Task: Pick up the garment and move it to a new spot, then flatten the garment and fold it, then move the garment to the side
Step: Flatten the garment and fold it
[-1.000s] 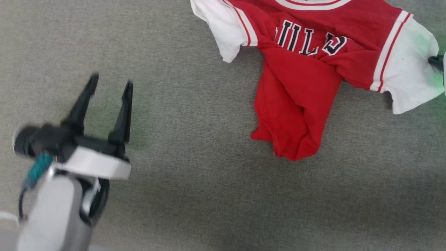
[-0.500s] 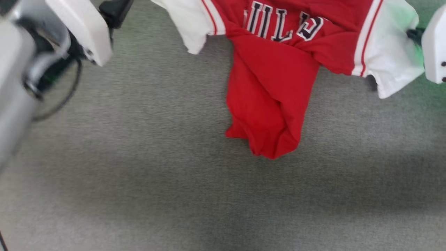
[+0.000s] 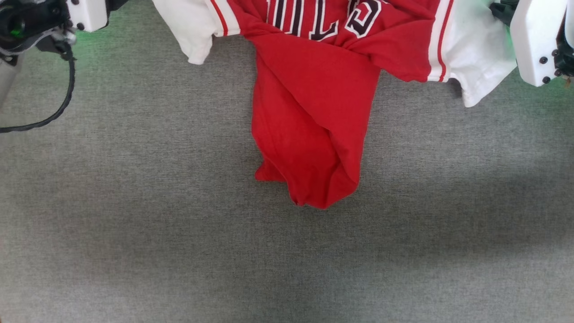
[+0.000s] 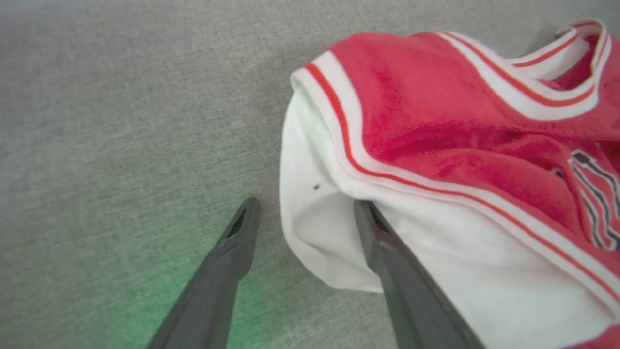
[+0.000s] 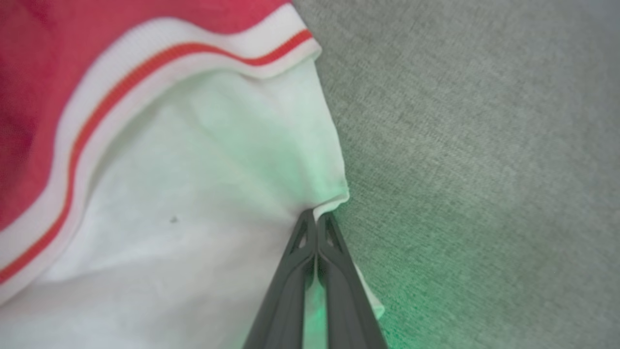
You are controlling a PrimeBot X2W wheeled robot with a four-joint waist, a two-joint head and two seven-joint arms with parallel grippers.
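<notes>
Across the far side of a grey cloth-covered surface [image 3: 134,233], a red shirt [image 3: 314,116] lies stretched between a robot's two arms. At far left, the left gripper [image 4: 305,203] stands wide open at the left sleeve [image 4: 319,242]. One dark finger lies on the bare surface just beside the hem, and the other lies across the white cloth with its tip at the fold under the striped seam. This side grips nothing yet. A black cable [image 3: 68,85] loops down from that wrist, well apart from the shirt.

In the middle, the chest with its dark lettering [image 3: 314,22] runs off the far edge of the head view. The red body below it is bunched into a narrow, creased tongue pointing toward the near side.

At far right, the right gripper [image 5: 315,215] is pinched tight on the very corner of the right sleeve [image 5: 218,194], with only a sliver of hem between its fingers.

The right-hand hold looks the weakest point, because so little cloth is in it that a firm pull could slide the corner free. On the left, closing at this spot may catch a single layer, or nothing, since one finger stands off the cloth. Lifting by the sleeves alone would likely leave the body twisted, making it harder to flatten.
</notes>
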